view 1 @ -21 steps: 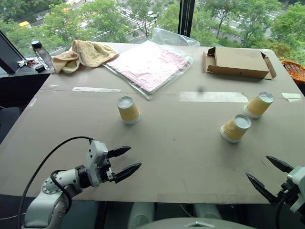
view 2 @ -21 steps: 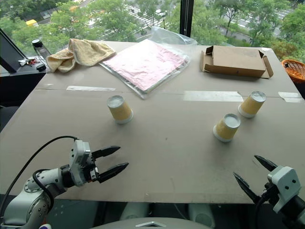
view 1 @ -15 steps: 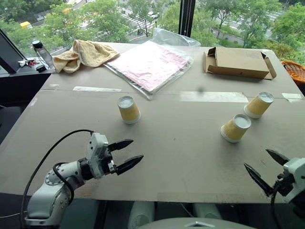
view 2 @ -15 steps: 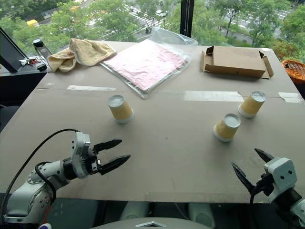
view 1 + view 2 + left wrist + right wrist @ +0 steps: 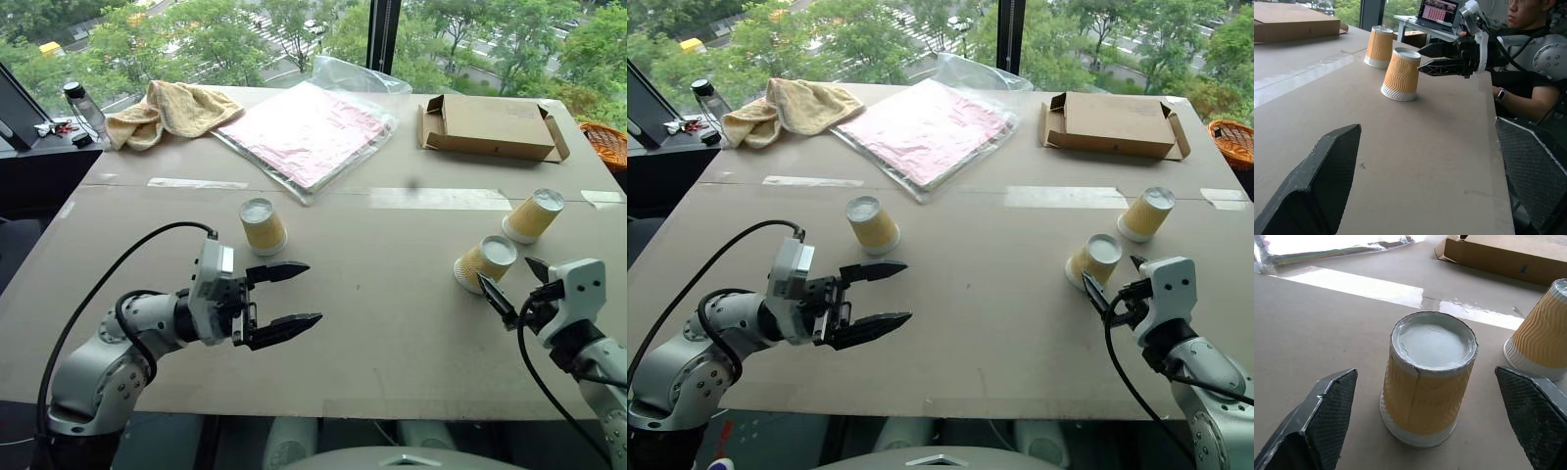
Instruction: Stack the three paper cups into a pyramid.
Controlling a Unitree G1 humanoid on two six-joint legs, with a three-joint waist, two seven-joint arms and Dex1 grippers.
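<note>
Three cups are sitting upside down on the table (image 5: 392, 333), none stacked: the left cup (image 5: 263, 225) is standing alone, well apart from the middle cup (image 5: 484, 263), and the far cup (image 5: 532, 215) is standing just past the middle cup, close to the box (image 5: 490, 127). The right gripper (image 5: 511, 286) is hanging just beside the middle cup with its fingers spread wide, not touching it and holding nothing. The left gripper (image 5: 289, 298) is hovering near the left cup, also wide apart and empty, pointing toward the middle cup.

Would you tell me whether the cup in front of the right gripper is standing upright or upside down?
Upside down: the cup stands on its wide rim, its closed white base facing up, between the open fingers of the right gripper.
</note>
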